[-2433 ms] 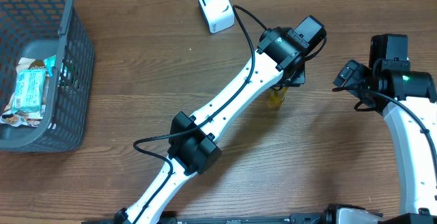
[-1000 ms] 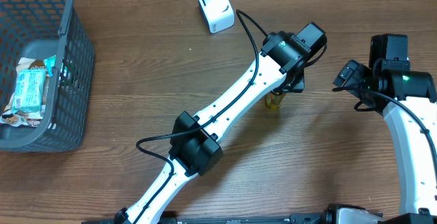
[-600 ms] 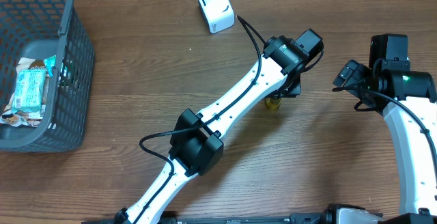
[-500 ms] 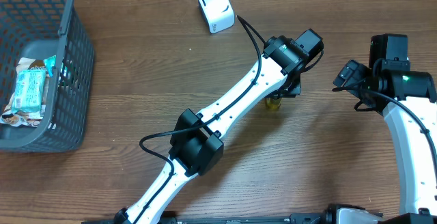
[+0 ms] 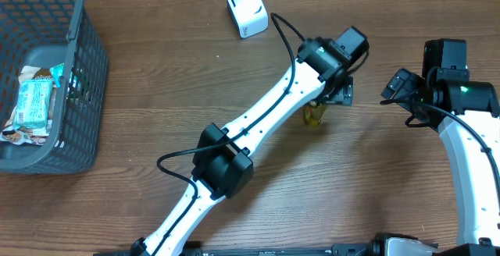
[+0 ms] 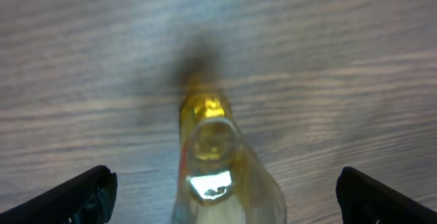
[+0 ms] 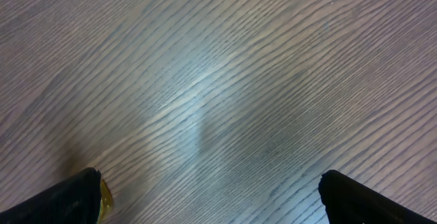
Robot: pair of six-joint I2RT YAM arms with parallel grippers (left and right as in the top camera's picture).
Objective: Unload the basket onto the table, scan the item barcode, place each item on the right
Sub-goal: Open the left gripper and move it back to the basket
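Note:
The item is a small clear-yellow bottle [image 5: 315,114], standing on the wooden table. My left gripper [image 5: 328,101] hangs over it, open. In the left wrist view the bottle [image 6: 225,176] rises between the two black fingertips [image 6: 76,197], with a wide gap on each side. Its barcode does not show. My right gripper [image 5: 400,86] hovers open to the right of the bottle, with only bare wood between its fingers [image 7: 365,198]. A sliver of the yellow bottle [image 7: 104,195] shows beside its left finger.
A white scanner [image 5: 247,9] stands at the back of the table, behind and left of the bottle. A grey mesh basket [image 5: 87,69] at the far left holds several packaged snacks [image 5: 35,104].
My left gripper's jaws have spread wide, letting go of the bottle, which stays on the table. The left wrist shifted slightly. The right arm has not moved.

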